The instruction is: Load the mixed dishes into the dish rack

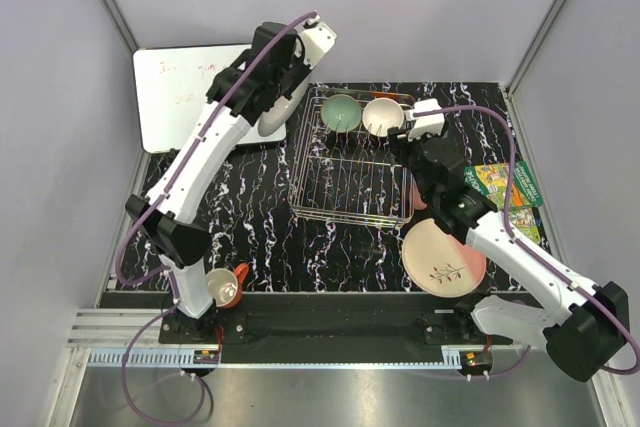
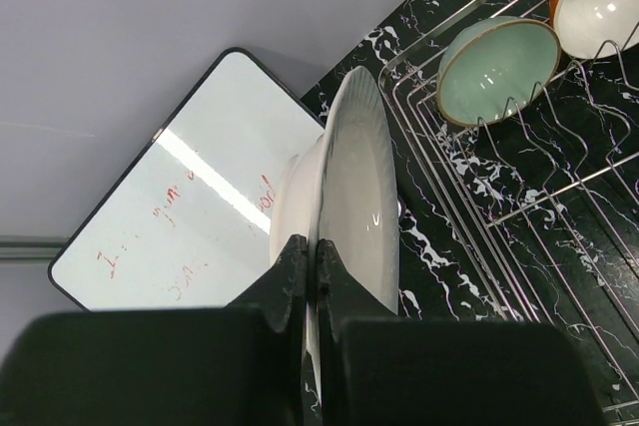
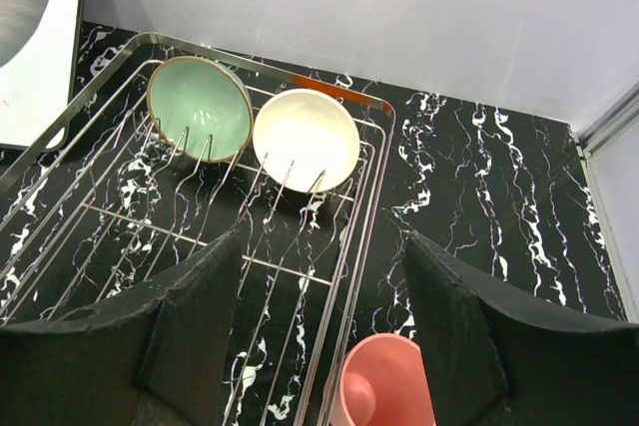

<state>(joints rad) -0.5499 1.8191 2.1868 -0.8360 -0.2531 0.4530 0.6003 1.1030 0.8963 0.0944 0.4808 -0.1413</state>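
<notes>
**Two bowls racked, one white plate in my left grip**

At ten o'clock on the table lies the whiteboard, with faint red scribbles on it. Down at seven o'clock, beside my left base, sits the orange mug. My left gripper is clamped on the rim of the white plate. I hold it on edge over the whiteboard's right border, just at nine o'clock of the dish rack.

At the rack's far end, at twelve o'clock, the mint green bowl and the cream bowl stand on their sides among the wire tines. They are side by side, with the mint one on the left.

My right gripper hangs over the right part of the rack with its fingers spread wide apart. The small pink cup sits just outside the rack's right rail. At four o'clock the large pink-and-cream plate, with its twig drawing, lies flat on the table, partly under my right arm. At three o'clock lies the green book.
</notes>
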